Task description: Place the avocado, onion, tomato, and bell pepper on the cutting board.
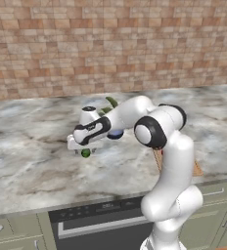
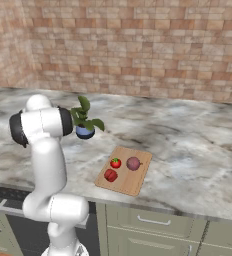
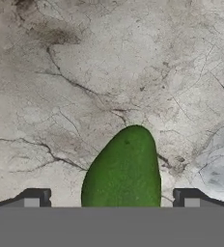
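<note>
Gripper: jaws spread wide, straddling the avocado (lower centre, on marble counter); tomato, onion, bell pepper on cutting board, lower centre.

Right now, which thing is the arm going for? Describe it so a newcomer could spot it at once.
On the grey marbled stone counter, left of the leafy potted plant in a blue pot, look under the white arm's hand. There lies the small dark green oval avocado, between the open jaws. It is the only green food, and the only food off the light tan wooden cutting board.
</note>
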Tool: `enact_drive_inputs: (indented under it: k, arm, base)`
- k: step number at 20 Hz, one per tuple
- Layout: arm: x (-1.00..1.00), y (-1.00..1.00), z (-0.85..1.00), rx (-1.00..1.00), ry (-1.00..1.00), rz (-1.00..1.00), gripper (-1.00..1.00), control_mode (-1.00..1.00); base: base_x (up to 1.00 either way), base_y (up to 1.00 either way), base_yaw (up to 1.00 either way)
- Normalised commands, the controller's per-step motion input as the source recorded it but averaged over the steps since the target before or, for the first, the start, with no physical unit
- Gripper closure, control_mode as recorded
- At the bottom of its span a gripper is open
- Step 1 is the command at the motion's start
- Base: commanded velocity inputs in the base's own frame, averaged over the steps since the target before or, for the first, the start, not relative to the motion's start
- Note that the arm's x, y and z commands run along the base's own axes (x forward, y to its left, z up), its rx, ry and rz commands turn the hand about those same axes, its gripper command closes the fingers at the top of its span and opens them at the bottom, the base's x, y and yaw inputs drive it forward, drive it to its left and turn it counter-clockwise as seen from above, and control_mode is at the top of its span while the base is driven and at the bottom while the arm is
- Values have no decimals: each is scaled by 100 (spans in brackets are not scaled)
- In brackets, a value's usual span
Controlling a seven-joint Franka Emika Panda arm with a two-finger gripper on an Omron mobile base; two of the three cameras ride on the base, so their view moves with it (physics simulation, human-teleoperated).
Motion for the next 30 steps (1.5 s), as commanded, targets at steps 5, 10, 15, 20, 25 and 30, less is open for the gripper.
enact_drive_inputs:
  k: [5, 10, 15, 20, 25, 30]
  arm:
    - [7, 0, -18, -1, 7, -8, -100, -100]
    - [2, 0, -10, -2, 4, -8, 100, -100]
    - [-21, -2, 24, 0, 0, -13, 100, -100]
    - [-30, -10, 68, 0, 0, -14, 100, -100]
    - [-48, -29, 90, 3, 0, -13, 100, -100]
    - [-60, -40, 82, 4, -1, -11, 100, -100]
  base:
    - [0, 0, 0]
    - [0, 0, 0]
    - [0, 0, 0]
    - [0, 0, 0]
    - [0, 0, 0]
    - [0, 0, 0]
